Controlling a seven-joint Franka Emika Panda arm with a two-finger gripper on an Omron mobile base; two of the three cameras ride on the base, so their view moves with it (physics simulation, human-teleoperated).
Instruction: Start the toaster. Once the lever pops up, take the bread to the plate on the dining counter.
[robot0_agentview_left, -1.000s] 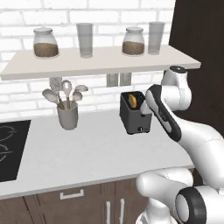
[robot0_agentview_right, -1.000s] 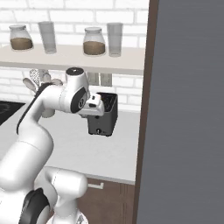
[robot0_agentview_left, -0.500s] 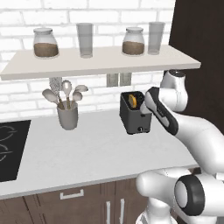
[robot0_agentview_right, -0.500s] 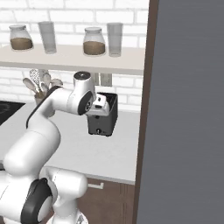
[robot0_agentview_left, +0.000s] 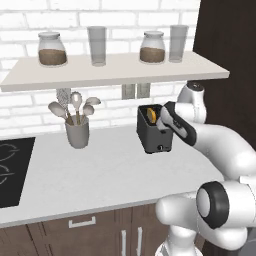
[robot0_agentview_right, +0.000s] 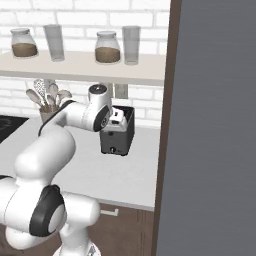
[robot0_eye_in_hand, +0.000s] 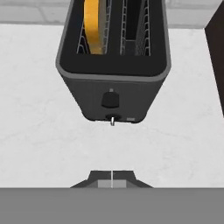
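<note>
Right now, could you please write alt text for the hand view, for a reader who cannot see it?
A small dark grey boxy toaster stands on a white speckled counter, seen from above its front, with an orange-yellow slice of bread upright in its left slot. The shut pincer is in front of its low knob.

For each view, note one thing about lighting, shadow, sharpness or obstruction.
Left base view: even, flat light, only a faint shadow under the toaster. Right base view: a dark panel blocks the right side. Hand view: the bread is sharp, no glare.
</note>
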